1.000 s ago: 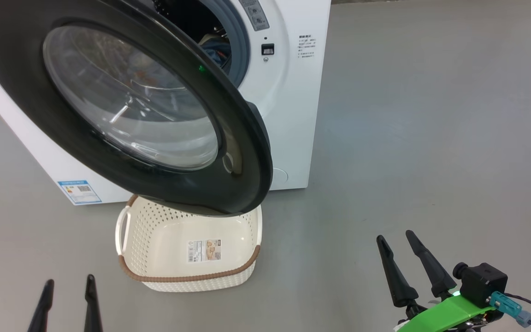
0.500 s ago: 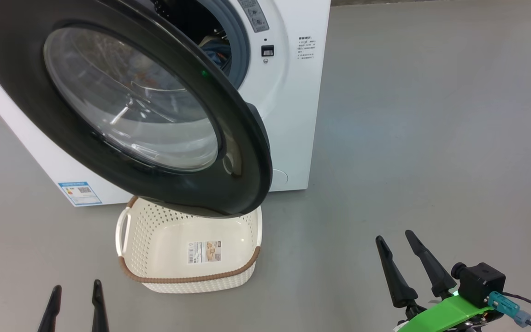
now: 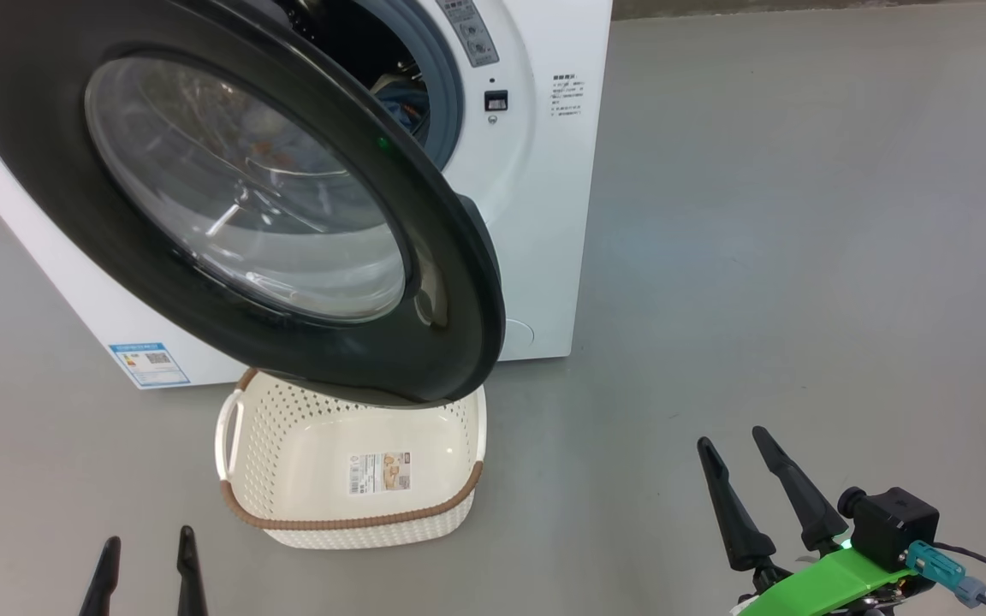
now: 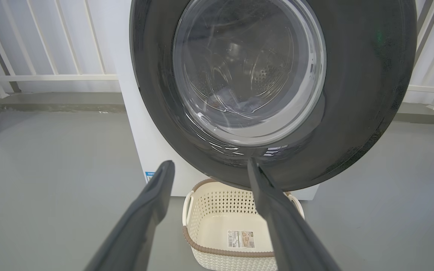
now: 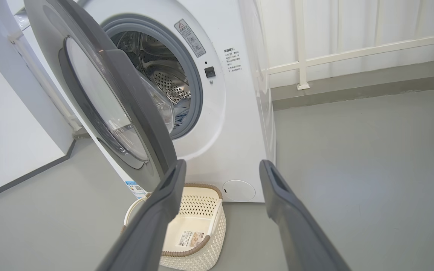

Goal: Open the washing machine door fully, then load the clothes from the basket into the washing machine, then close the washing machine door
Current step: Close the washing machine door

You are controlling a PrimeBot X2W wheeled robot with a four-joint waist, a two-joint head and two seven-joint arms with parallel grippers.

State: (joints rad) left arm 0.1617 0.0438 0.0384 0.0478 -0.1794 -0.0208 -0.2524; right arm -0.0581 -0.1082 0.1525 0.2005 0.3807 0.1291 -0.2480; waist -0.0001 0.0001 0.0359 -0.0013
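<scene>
Stiff, slick washing machine door [image 3: 450, 342] is probably best pushed at its free rim; left fingers [image 3: 188, 573], right fingers [image 3: 735, 512] spread, empty.

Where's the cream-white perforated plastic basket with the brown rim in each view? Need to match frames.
Head view: cream-white perforated plastic basket at lower centre-left.
Left wrist view: basket at bottom centre.
Right wrist view: basket at the bottom, left of centre.
Shared landmark: the glossy black round door; its bottom edge sits right above the basket in every picture.
</scene>
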